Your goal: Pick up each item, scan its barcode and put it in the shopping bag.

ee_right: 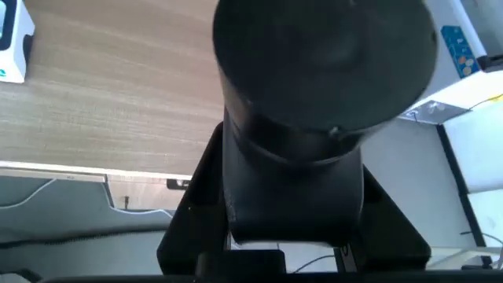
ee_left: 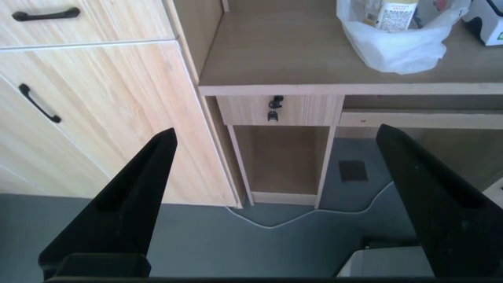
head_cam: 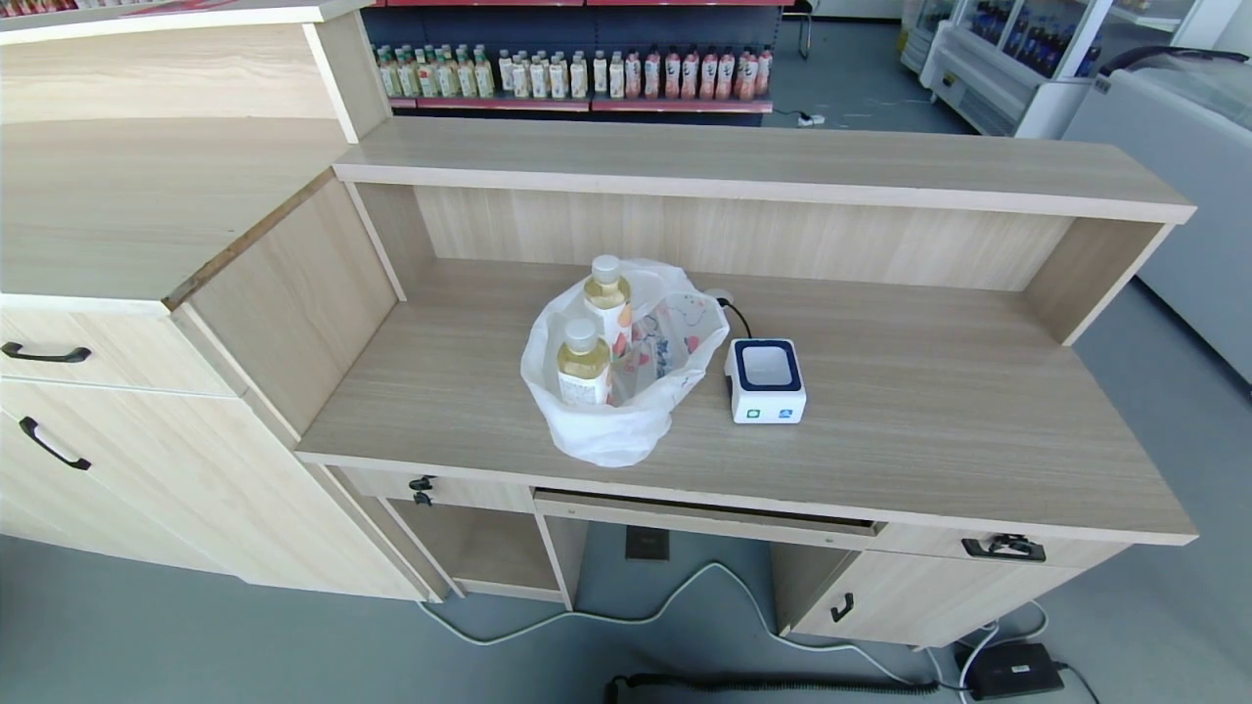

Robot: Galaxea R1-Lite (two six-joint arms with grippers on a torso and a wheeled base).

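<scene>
A white plastic shopping bag (head_cam: 614, 435) stands open in the middle of the wooden counter (head_cam: 929, 430). Two bottles of yellow drink with white caps stand upright in it, one (head_cam: 584, 364) in front of the other (head_cam: 607, 293). To the bag's right lies a white barcode scanner (head_cam: 766, 379) with a dark window. My left gripper (ee_left: 275, 212) hangs open and empty below counter height, facing the desk front, with the bag (ee_left: 401, 43) above and beyond it. A black rounded thing held in my right gripper blocks much of the right wrist view, beside the counter's right end and the scanner (ee_right: 12, 47).
A raised shelf (head_cam: 763, 161) overhangs the back of the counter. A taller cabinet with black drawer handles (head_cam: 44, 354) stands to the left. Cables and a power brick (head_cam: 1012, 670) lie on the floor under the desk. Store shelves of bottles (head_cam: 577, 73) stand behind.
</scene>
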